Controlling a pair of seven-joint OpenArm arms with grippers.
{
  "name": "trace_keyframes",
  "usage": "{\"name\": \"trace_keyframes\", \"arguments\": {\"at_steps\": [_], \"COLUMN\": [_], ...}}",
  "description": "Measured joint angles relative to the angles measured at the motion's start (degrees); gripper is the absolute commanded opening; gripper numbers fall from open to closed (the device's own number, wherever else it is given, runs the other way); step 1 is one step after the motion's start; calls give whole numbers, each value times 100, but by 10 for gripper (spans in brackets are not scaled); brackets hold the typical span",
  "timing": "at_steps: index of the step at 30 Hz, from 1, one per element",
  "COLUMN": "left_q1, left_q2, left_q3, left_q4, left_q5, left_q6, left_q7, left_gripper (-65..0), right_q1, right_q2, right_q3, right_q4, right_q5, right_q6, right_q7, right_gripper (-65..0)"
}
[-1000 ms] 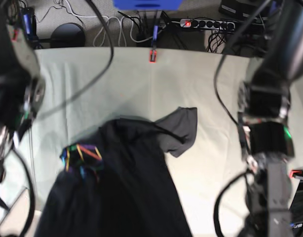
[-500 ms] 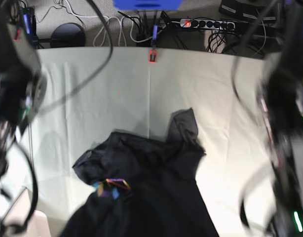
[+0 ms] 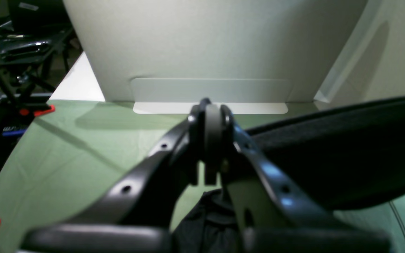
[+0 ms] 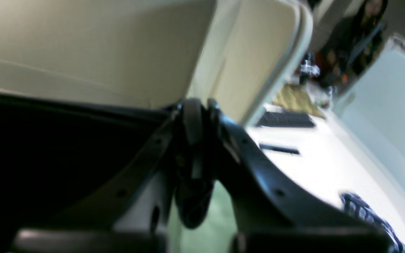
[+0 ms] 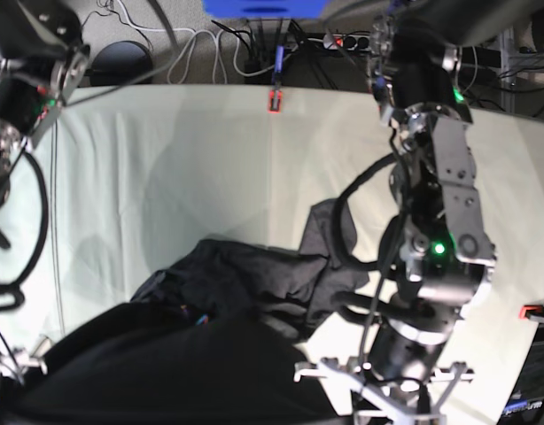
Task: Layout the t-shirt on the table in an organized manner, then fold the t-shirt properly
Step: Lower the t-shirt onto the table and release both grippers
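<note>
- Both arms hold the shirt [image 5: 228,292] up off the table [image 5: 166,159] at the near edge, its far end heaped in dark folds on the pale cloth, one sleeve pointing toward the middle of the table.
- The left gripper [image 3: 207,140] is closed, jaws pressed together with black fabric running off to its side and bunched beneath it; it appears to pinch the shirt's edge, with the green cloth and a red clamp [image 3: 37,111] visible past it.
- The right gripper [image 4: 195,140] is likewise closed, a taut black edge of shirt [image 4: 47,147] stretching away from its jaws; the view is blurred, so the exact pinch point is hard to make out.
- In the base view the left arm [image 5: 436,239] reaches in near the sleeve, while the raised fabric fills the lower frame and only a sliver of the rainbow print [image 5: 198,319] peeks from the folds.
- The step in hand looks like the layout stage: the shirt is lifted by one edge for spreading, and no folding has begun.
- The next move likely calls for opening both grips to let the held edge drop onto the table.
- The bunched far end could stay creased when the shirt is let go.
</note>
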Motion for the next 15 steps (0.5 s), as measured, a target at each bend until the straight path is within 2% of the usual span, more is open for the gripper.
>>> {"name": "trace_keyframes", "arguments": {"at_steps": [2,4,8,10,12,15], "left_q1": [-181,-511,-1292,-1541,-1744,-1991], "left_q2": [-83,-326,-658,-828,-942,-1080], "left_q3": [-118,-275,-446,-540,-608,-595], "left_q4": [-24,-107,-702,-1054,-1486,-2159], "left_q5": [-22,-44,59,-4,35,72], "left_q6": [-50,-61,4,-22,0,24], "left_q7": [24,37,-76,-7,-9,-494], "left_gripper": [-649,-649,-649,-649,-649,-649], "right_q1": [-350,-597,-1075,-1591,-2079,-2592], "right_q2": [-11,-138,-844,-1178,-1467,-1613], "right_q3": [-22,-203,-634,-780,-1211,-2129], "right_q4": [236,461,518,501,492,472], "right_q5": [-15,-17,35,-24,-68,-127], "right_q6": [-4,-17,0,-20,-39,-61], "right_q7": [9,92,264,643,1113,1613], "right_gripper": [-650,-650,-650,-650,-650,-650]}}
